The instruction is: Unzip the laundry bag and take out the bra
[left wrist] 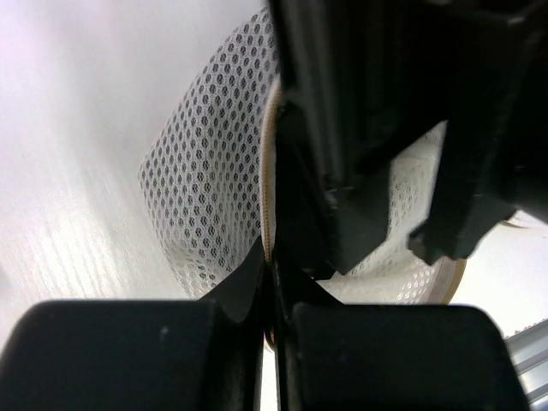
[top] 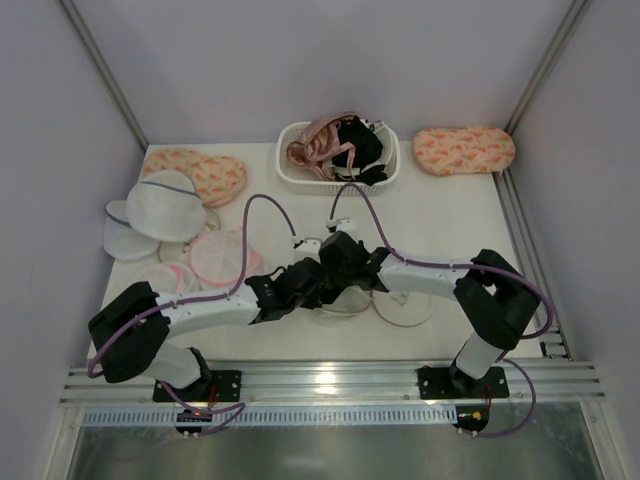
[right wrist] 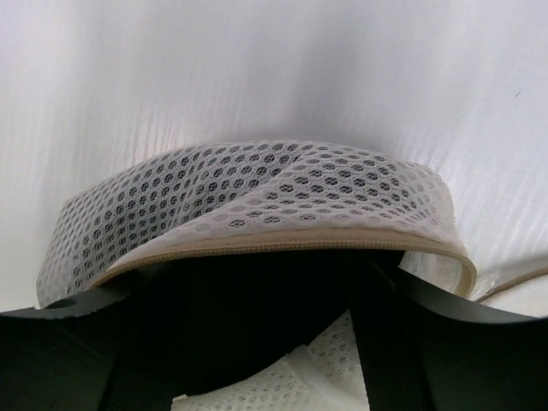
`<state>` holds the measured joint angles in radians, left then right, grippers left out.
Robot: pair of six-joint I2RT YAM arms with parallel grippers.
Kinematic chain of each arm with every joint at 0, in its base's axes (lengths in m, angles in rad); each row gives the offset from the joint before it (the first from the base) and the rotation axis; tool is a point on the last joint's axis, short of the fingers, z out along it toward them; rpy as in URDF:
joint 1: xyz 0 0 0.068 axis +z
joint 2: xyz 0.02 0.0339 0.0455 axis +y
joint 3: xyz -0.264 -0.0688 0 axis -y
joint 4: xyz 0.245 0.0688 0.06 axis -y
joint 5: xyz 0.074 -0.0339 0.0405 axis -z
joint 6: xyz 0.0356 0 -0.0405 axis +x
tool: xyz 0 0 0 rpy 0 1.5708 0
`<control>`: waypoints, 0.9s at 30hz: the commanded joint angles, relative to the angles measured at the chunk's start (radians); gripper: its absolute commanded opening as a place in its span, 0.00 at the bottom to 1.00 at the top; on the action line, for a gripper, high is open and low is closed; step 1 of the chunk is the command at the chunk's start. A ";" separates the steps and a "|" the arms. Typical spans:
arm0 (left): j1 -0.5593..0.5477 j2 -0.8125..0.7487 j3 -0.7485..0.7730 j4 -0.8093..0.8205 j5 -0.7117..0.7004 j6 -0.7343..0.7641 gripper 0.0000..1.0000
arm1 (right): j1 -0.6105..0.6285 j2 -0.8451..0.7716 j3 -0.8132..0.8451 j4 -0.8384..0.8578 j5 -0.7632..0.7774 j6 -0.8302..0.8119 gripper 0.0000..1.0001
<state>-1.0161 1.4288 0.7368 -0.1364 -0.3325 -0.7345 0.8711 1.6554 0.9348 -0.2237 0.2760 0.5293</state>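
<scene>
The white table (top: 450, 230) carries white domed mesh bags (top: 165, 205) and a white plastic basket (top: 300, 180), both well clear. Mid-table lies the flat cream-white mesh laundry bag (right wrist: 257, 184), limp and light, I'd say. Its tan zipper rim (right wrist: 282, 244) looks the firmest hold, and the left gripper (left wrist: 270, 270) is clamped there. The right gripper (right wrist: 257, 334) gapes at the bag's mouth. No black bra shows.

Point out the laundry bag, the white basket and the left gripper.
laundry bag (right wrist: 257, 188): right wrist view, on its white mesh above the tan zipper.
white basket (top: 300, 180): top external view, on its front wall.
left gripper (left wrist: 270, 267): left wrist view, between its closed fingertips at the bag's rim.
</scene>
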 commanded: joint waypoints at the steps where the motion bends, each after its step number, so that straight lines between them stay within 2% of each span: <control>1: -0.001 -0.031 -0.014 0.049 -0.008 -0.017 0.00 | 0.014 0.052 0.038 -0.052 0.100 -0.012 0.72; 6: -0.001 -0.010 -0.019 0.064 0.009 -0.026 0.00 | 0.019 0.093 0.010 -0.011 0.071 -0.005 0.72; 9: -0.001 -0.011 -0.027 0.069 0.009 -0.034 0.00 | 0.020 0.124 -0.002 0.009 0.062 -0.003 0.62; 10: -0.001 -0.010 -0.031 0.070 0.010 -0.037 0.00 | 0.020 0.129 -0.005 0.018 0.055 -0.002 0.56; 11: -0.001 -0.013 -0.034 0.073 0.012 -0.040 0.00 | 0.020 0.141 -0.014 0.027 0.042 0.003 0.43; 13: -0.001 -0.014 -0.040 0.080 0.016 -0.048 0.00 | 0.020 0.155 -0.016 0.041 0.032 0.005 0.29; 14: -0.001 -0.013 -0.046 0.086 0.018 -0.051 0.00 | 0.020 0.168 -0.017 0.044 0.026 0.006 0.15; 15: -0.001 -0.013 -0.050 0.087 0.020 -0.054 0.00 | 0.020 0.175 -0.019 0.049 0.022 0.011 0.07; 16: -0.001 -0.013 -0.051 0.089 0.021 -0.055 0.00 | 0.020 0.179 -0.021 0.050 0.019 0.015 0.04; 20: -0.001 -0.016 -0.060 0.090 0.013 -0.062 0.00 | 0.020 0.155 -0.051 0.057 0.017 0.021 0.04; 23: -0.001 -0.025 -0.060 0.081 0.000 -0.062 0.00 | 0.020 0.063 -0.089 0.073 -0.023 0.006 0.04; 27: 0.001 -0.042 -0.057 0.063 -0.029 -0.062 0.00 | 0.020 -0.130 -0.181 0.138 -0.210 -0.040 0.04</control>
<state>-1.0134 1.4269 0.6819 -0.0845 -0.3168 -0.7856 0.8864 1.6295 0.8253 -0.0505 0.2256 0.5213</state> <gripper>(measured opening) 0.004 0.064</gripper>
